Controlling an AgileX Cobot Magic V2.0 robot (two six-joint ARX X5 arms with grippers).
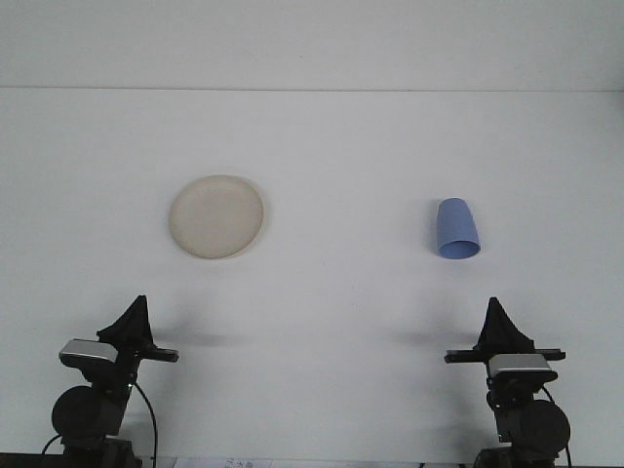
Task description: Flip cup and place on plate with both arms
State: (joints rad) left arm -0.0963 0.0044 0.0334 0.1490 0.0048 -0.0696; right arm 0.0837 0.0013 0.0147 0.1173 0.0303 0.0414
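Cup (457, 229), blue and lying on its side on the white table (322, 302) with its wider open rim toward the near edge, lay ahead of the right gripper (500, 317) and a little toward the middle from it, well apart from the fingertips. From the front view, the only one given, its long axis looked flat along the table, with the narrower closed base pointing away from the near edge. The plate (216, 216), pale and round, lay bare ahead of the left gripper (135, 314) and somewhat inward from it, also well apart. Cup and plate sat far from each other, the cup on the right arm's side, the plate on the left arm's. Both arms rested low at the near edge, each pointing forward; the fingers of each came together in a dark point with no gap showing and nothing between them, so both read as clenched and empty. By my judgement the right arm was the nearer to the cup and would suit the first reach, straight forward and slightly inward.
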